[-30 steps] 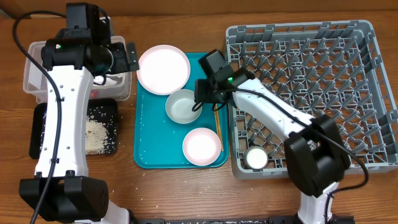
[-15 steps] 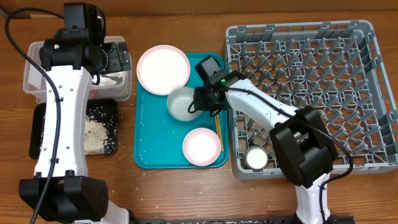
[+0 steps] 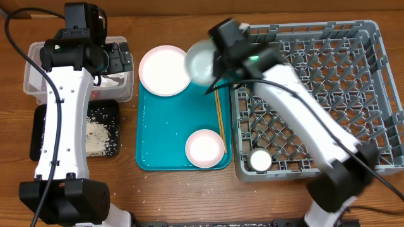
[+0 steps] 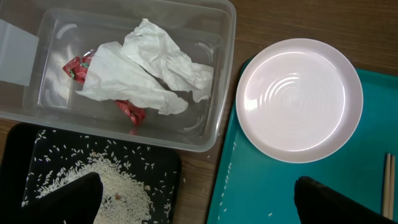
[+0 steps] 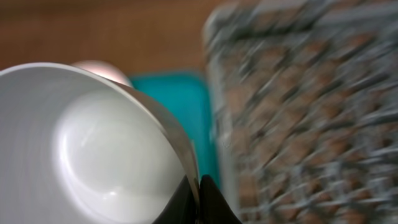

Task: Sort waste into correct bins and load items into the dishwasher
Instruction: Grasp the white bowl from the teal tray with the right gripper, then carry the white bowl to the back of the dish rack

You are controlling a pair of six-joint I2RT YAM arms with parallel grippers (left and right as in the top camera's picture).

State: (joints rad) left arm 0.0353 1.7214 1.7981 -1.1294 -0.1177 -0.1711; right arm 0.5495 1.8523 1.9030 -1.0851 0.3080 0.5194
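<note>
My right gripper (image 3: 216,68) is shut on the rim of a white bowl (image 3: 201,63) and holds it in the air over the teal tray's far right corner, between the pink plate (image 3: 165,69) and the grey dishwasher rack (image 3: 303,28). In the right wrist view the fingertips (image 5: 209,194) pinch the bowl (image 5: 81,143); the rack (image 5: 311,93) is blurred. A small pink plate (image 3: 204,147) and the chopsticks (image 3: 219,113) lie on the tray. A small white cup (image 3: 259,160) sits in the rack. My left gripper (image 4: 199,202) hangs open above the clear tub (image 4: 221,74), which holds the napkin (image 4: 146,71) and red scraps (image 4: 74,67).
Rice (image 4: 112,180) lies heaped in the black tray (image 3: 101,129) in front of the tub. The teal tray (image 3: 164,132) carries a few stray rice grains. Brown wooden tabletop (image 3: 189,195) surrounds everything.
My right gripper has shut on the bowl's rim and lifted it off the tray, up and toward the far edge beside the rack. The left arm has barely moved.
</note>
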